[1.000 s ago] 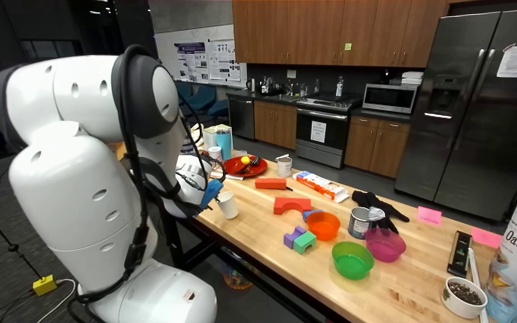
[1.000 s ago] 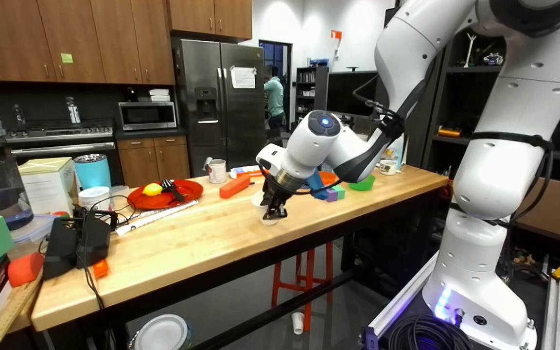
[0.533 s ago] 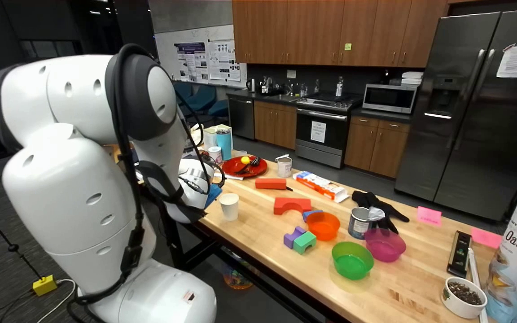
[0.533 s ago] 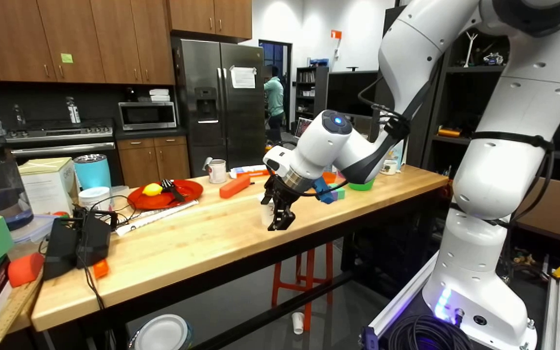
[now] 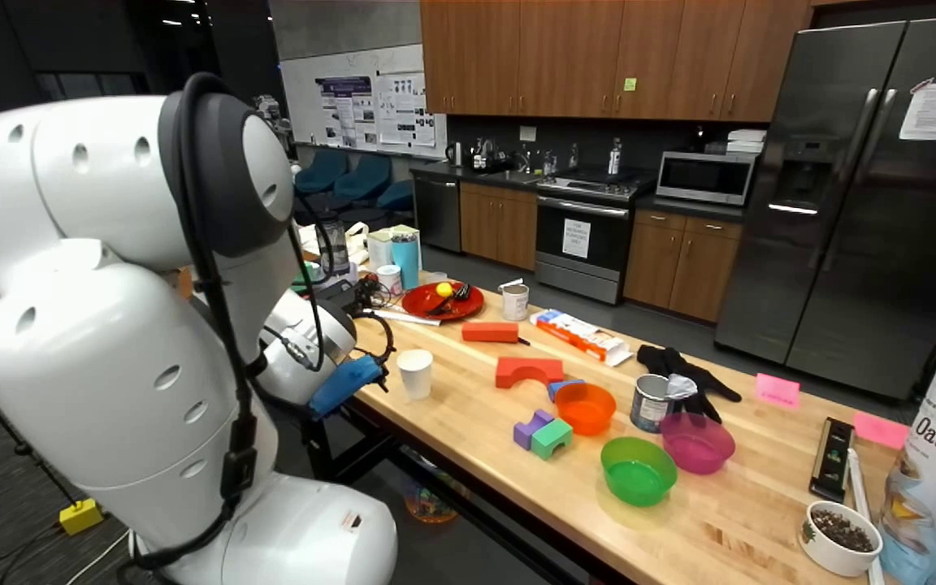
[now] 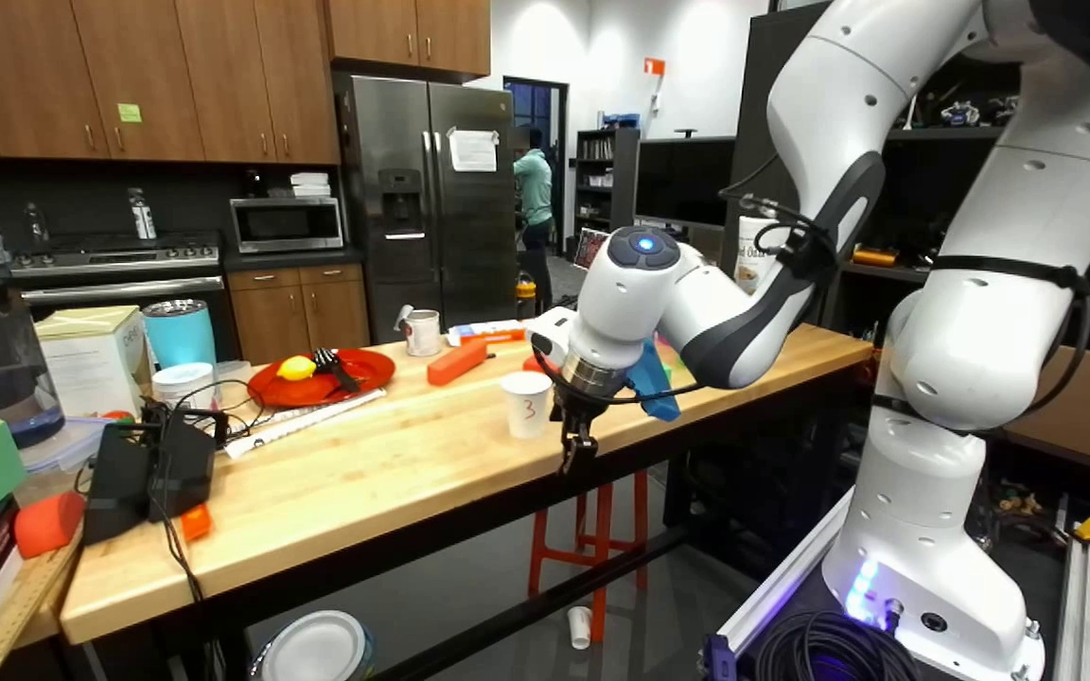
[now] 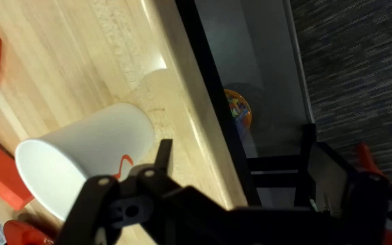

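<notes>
Well apart from the hand [image 7: 240, 153], a red plate [image 6: 375, 369] presumably keeps a lemon [image 6: 297, 369] from rolling; nearer lies a red block [image 6: 457, 362]; just beside the hand, a white cup [image 6: 526, 407] stands upright on the counter [image 6: 365, 473] unaided, the hand spread wide, holding nothing

In an exterior view the camera stands close beside the robot arm [image 5: 102, 341], looking slantwise down the bench [image 5: 468, 431] past the jaws toward the red plate [image 5: 419, 303]. In an exterior view the camera stands nearer the white box [image 6: 83, 374], facing past the jaws to the fridge [image 6: 413, 270]. The wrist view looks steeply down from close behind the jaws, over the bench edge to the floor [image 7: 349, 75]. Both exterior views share the bench, the red plate and the fridge; all three share the paper cup [image 7: 104, 136] just beside the jaws.
</notes>
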Motion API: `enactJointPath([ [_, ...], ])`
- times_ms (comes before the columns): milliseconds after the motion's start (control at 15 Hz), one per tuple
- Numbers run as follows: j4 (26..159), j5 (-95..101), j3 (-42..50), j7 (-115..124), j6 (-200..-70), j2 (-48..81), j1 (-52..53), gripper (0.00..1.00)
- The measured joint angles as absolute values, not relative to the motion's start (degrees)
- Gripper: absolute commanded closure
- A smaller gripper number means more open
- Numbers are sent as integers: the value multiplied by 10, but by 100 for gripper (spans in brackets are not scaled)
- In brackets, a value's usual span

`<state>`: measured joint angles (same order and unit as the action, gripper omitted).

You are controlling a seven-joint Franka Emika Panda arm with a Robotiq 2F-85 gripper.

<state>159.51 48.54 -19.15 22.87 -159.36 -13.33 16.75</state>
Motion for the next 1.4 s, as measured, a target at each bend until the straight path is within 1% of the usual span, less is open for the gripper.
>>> enactJointPath([
  [133, 1585, 402, -191, 190, -1543, -143, 208, 0],
  [600, 1583, 395, -205, 218, -1523, -146, 219, 0],
  [1000, 1564, 337, -301, 285, -1440, -152, 230, 0],
  [1400, 1548, 335, -351, 333, -1412, -152, 229, 0],
])
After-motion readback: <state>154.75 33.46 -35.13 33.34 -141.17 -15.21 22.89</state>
